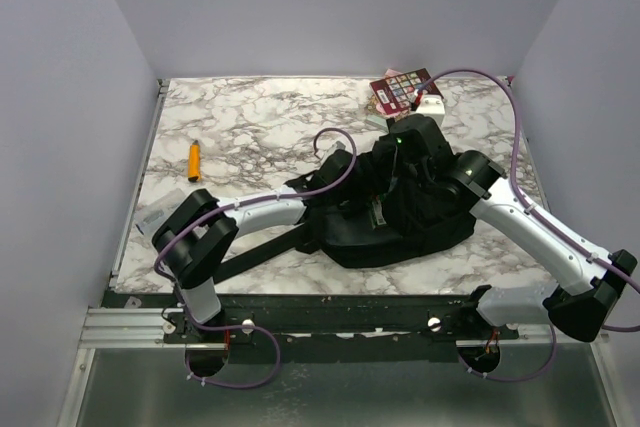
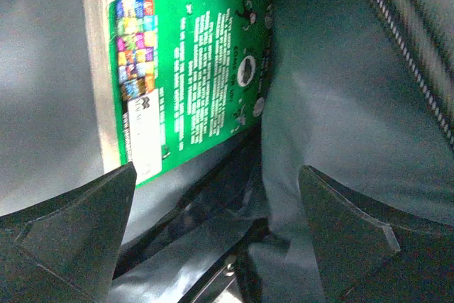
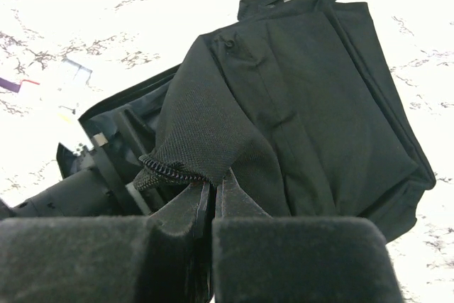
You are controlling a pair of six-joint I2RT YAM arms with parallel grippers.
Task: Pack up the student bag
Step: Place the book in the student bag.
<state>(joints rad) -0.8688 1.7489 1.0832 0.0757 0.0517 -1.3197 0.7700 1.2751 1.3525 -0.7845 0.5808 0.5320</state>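
Hold the student bag (image 3: 305,104) rim high with the right hand (image 3: 213,191) clamped on it; back the wide-open, empty left hand (image 2: 216,175) straight off the green book (image 2: 191,76), upper left.

- Your left arm (image 1: 250,212) and right arm (image 1: 530,225) — white shells, black joints.
- Purple cables (image 1: 470,71) run along both.
- Your left pincer (image 2: 216,169) — matte black wedge fingers (image 2: 71,232).

I note: orange marker (image 1: 194,160) at left on marble worktop (image 1: 260,112); maroon patterned book (image 1: 403,89) upper right. Left wrist view: green-covered book (image 2: 191,76), upper left.
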